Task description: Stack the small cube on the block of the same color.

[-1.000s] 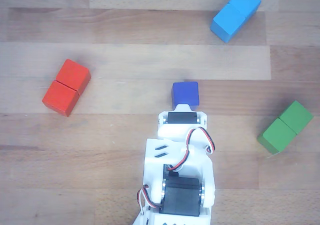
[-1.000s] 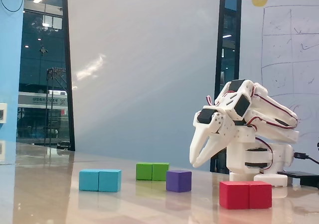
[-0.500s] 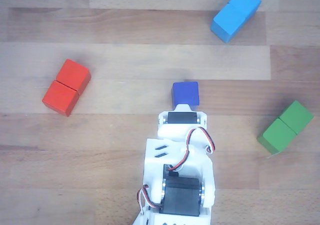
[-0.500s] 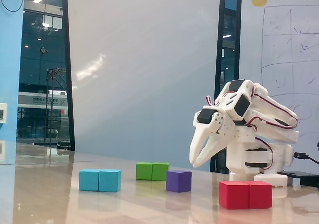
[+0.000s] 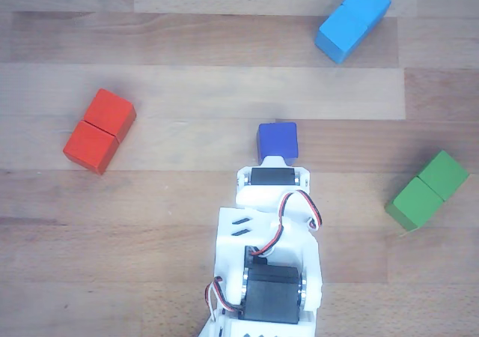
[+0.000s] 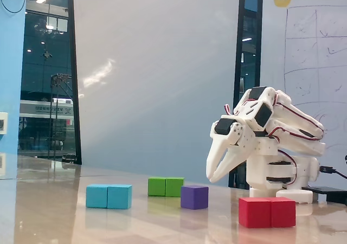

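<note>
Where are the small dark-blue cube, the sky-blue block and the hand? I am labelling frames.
small dark-blue cube (image 5: 278,140): other view, top face.
sky-blue block (image 5: 353,20): other view, top face near the seam.
hand (image 6: 212,178): fixed view, between the fingertips, above the table.

My wooden plank table (image 5: 187,90), small dark-blue cube (image 5: 278,141) resting near centre, sky-blue double block (image 5: 352,20) far right, red double block (image 5: 99,130) left, green double block (image 5: 427,190) right, all well apart.
</note>
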